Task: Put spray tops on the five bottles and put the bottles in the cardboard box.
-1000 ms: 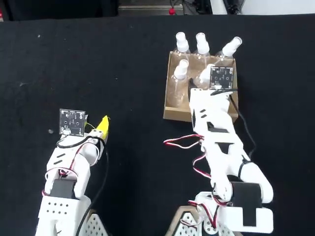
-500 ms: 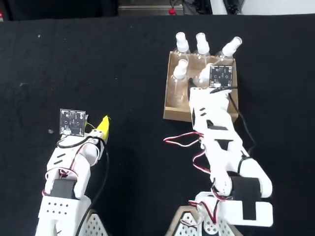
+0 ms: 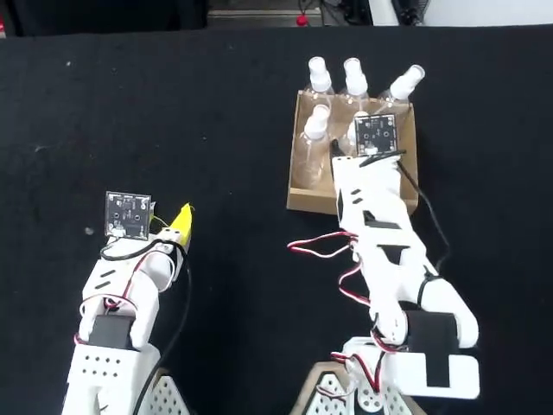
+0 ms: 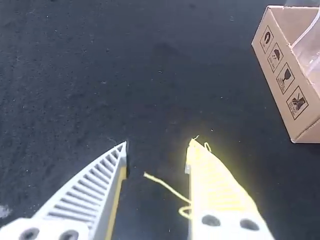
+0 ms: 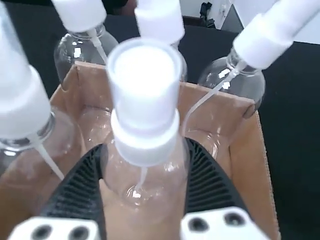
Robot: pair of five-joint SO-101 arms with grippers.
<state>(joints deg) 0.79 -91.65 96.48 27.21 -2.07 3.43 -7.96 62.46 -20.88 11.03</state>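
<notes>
Right gripper clamps last bottle, has turned slightly inside box | left gripper gapes empty | release remains.

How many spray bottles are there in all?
5. Three bottles line the box's far wall, another stands in front, the last sits in the right end effector.

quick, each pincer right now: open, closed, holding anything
left pincer: open, holding nothing.
right pincer: closed on a spray bottle standing in the cardboard box.
</notes>
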